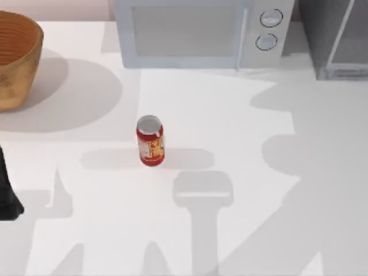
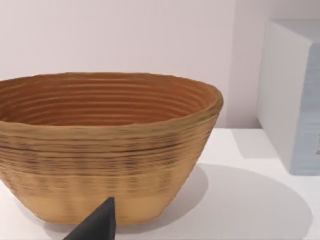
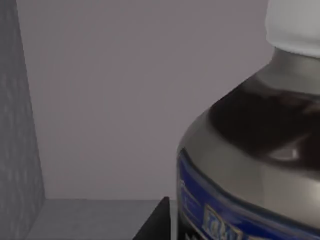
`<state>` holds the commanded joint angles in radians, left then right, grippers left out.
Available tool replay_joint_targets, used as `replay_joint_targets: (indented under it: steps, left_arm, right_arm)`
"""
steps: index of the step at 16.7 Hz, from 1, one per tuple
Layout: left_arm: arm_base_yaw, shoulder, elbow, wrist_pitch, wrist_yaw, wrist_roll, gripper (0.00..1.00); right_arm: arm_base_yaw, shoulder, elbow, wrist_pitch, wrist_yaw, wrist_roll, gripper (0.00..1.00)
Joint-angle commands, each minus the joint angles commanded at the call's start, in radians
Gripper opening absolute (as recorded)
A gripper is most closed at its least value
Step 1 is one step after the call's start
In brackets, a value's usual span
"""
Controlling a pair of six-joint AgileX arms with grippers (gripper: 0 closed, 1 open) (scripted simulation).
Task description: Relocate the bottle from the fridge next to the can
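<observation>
Close against the right wrist camera stands the bottle [image 3: 255,165], upright, its white cap above, dark drink at the shoulder and a blue label band below, inside the grey-walled fridge [image 3: 15,125]. One dark fingertip [image 3: 157,222] of the right gripper shows just beside the bottle's lower body; whether the fingers are apart or clamped on it cannot be told. The bottle's long axis runs vertical, crosswise to the finger's reach, and it lies directly ahead of that finger, so the right arm is judged far nearer to it than the left.

From above, the fridge [image 1: 339,40] sits at the table's far right corner, with the microwave [image 1: 201,31] beside it along the back edge. A woven basket [image 1: 17,57] stands at the far left. The can [image 1: 150,141], red with a silver top, stands upright near the middle of the white table [image 1: 241,132], well apart from the fridge and to the left of it.

The left gripper [image 2: 97,225] is parked at the table's left edge, one dark fingertip showing before the basket [image 2: 105,150]; its finger state cannot be told either.

The task appears to be at its start: the bottle is not yet out, and the coming move likely calls for a firm side grip on the bottle, then a draw outward and leftward toward the can.
</observation>
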<state>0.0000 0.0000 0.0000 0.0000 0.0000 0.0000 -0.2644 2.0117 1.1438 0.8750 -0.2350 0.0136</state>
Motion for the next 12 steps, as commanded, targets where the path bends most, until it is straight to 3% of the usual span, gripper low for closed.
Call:
replay_joint_targets:
  steps: [6,12]
  left_arm:
    - [0.000,0.000,0.000,0.000,0.000,0.000,1.00]
    - [0.000,0.000,0.000,0.000,0.000,0.000,1.00]
  right_arm:
    - [-0.054,-0.232,-0.369,0.109,-0.054,0.001,0.00]
    - [-0.071,-0.300,-0.450,0.142,-0.070,0.001,0.00]
